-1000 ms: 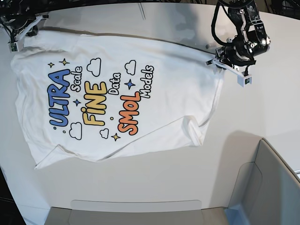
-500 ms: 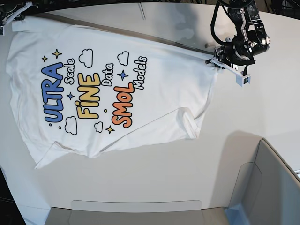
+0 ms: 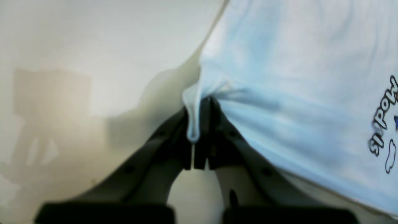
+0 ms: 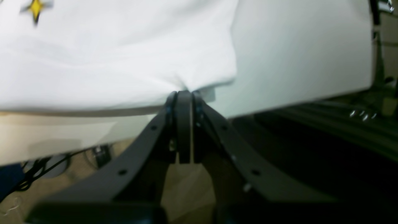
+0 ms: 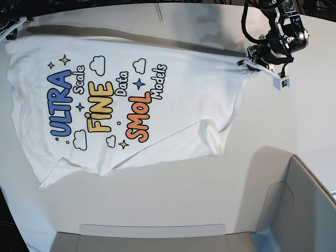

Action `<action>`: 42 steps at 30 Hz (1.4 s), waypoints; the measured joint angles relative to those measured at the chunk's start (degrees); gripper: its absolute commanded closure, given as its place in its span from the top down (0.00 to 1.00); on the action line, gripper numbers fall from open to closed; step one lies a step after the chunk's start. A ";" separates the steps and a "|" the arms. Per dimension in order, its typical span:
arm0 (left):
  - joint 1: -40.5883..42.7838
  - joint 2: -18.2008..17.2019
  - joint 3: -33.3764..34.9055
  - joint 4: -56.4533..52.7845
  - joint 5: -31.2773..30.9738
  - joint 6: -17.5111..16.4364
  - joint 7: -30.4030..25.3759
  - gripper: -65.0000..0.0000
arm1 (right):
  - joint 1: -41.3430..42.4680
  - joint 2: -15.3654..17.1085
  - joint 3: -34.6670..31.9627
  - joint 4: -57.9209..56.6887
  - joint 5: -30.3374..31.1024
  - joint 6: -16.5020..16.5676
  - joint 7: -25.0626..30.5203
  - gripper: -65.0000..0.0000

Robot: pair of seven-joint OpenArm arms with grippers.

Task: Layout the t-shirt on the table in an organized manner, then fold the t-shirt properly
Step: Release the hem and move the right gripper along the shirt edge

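I hold the white cloth t-shirt (image 5: 173, 100) printed with blue "ULTRA", yellow "FINE" and orange "SMOL" stretched between my two hands over the large plain white tabletop (image 5: 173, 194). My left hand (image 5: 251, 64), black and two-fingered, sits at the right of the base view with its fingers clenched on a small bunch of the shirt's far right corner; in my left wrist view the same hand (image 3: 199, 137) shows a fold of cloth squeezed between the closed fingertips, the fabric (image 3: 295, 87) fanning out to the right with the word "Models" at the picture's edge. My right hand (image 4: 183, 102) is likewise clamped on the shirt's edge (image 4: 124, 62), the cloth gathering into a pucker just above the fingertips, with a yellow star print in the upper left corner. In the base view that hand (image 5: 11, 29) is barely in sight at the top left corner, so its shape there is hard to make out. The shirt's far edge runs taut between both grips, casting a dark line of shadow behind it, while the nearer part lies on the tabletop with a crumpled sleeve at the lower right and a folded point at the lower left. A grey-white bin wall (image 5: 294, 210) stands at the near right corner.
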 measured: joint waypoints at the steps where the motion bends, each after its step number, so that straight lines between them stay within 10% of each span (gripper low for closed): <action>1: 0.00 -0.02 -1.20 0.00 0.66 0.02 -0.09 0.00 | 0.31 0.63 0.09 0.00 -0.44 0.00 -0.07 0.00; 12: -0.13 0.13 -4.76 -0.07 0.96 -6.08 0.28 0.00 | 3.69 3.39 -2.51 0.00 -1.36 0.00 -0.24 0.00; 20: -1.38 0.17 -0.50 -0.26 0.96 -6.25 0.24 0.00 | -3.63 3.37 -19.17 -0.02 -1.92 0.00 -0.11 0.00; 27: -1.31 0.15 -0.50 -1.18 1.33 -6.25 0.24 0.00 | -4.44 3.34 -20.85 -0.02 -2.14 0.00 0.04 0.30; 42: -1.44 0.17 -0.50 -1.18 1.33 -6.25 0.24 0.00 | -0.57 3.41 -32.68 -0.02 -2.34 0.00 0.20 0.28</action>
